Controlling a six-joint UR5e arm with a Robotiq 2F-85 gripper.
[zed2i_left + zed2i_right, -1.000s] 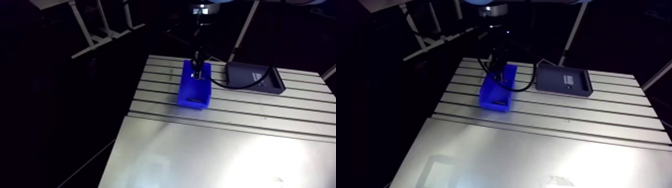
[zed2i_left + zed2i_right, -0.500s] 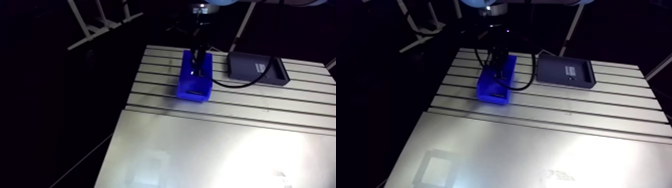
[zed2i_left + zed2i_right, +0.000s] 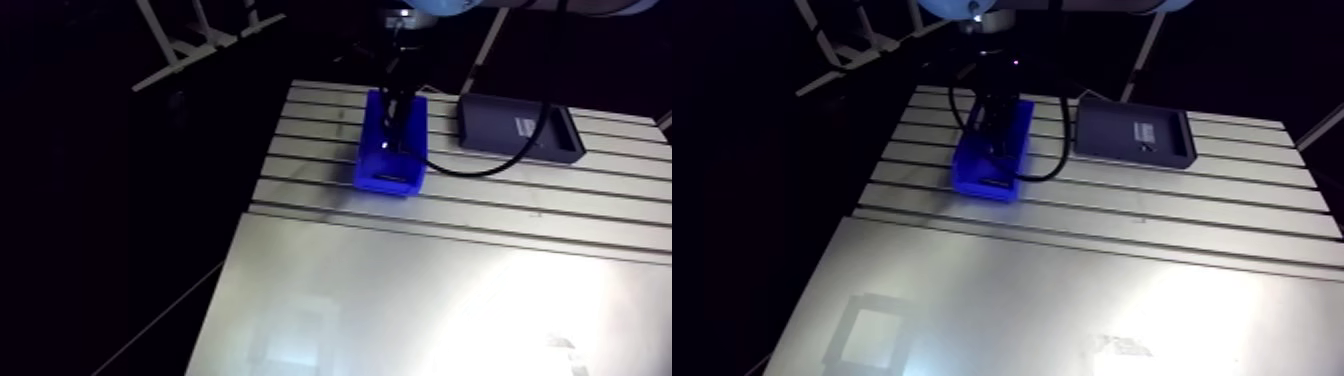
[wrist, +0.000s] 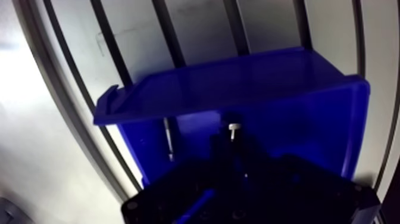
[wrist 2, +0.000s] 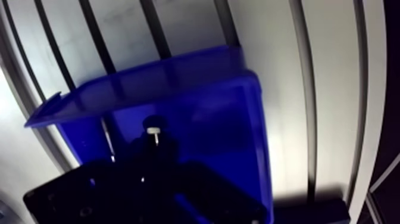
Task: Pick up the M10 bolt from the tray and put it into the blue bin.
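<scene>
A slotted aluminium table (image 3: 420, 290) carries a dark rectangular tray (image 3: 1102, 140) and, near it, a blue plastic bin (image 4: 238, 83). The black two-finger gripper (image 4: 233, 146) points down into the bin. Its fingers merge with shadow, clenched on the small pale M10 bolt (image 4: 234, 127). Only the bolt's end shows past the fingertips, with its long axis along them.

You have a slotted aluminium table (image 3: 420, 300) carrying a blue bin (image 3: 368, 150) and, near it, a dark tray (image 3: 500, 140), perhaps plastic.
</scene>
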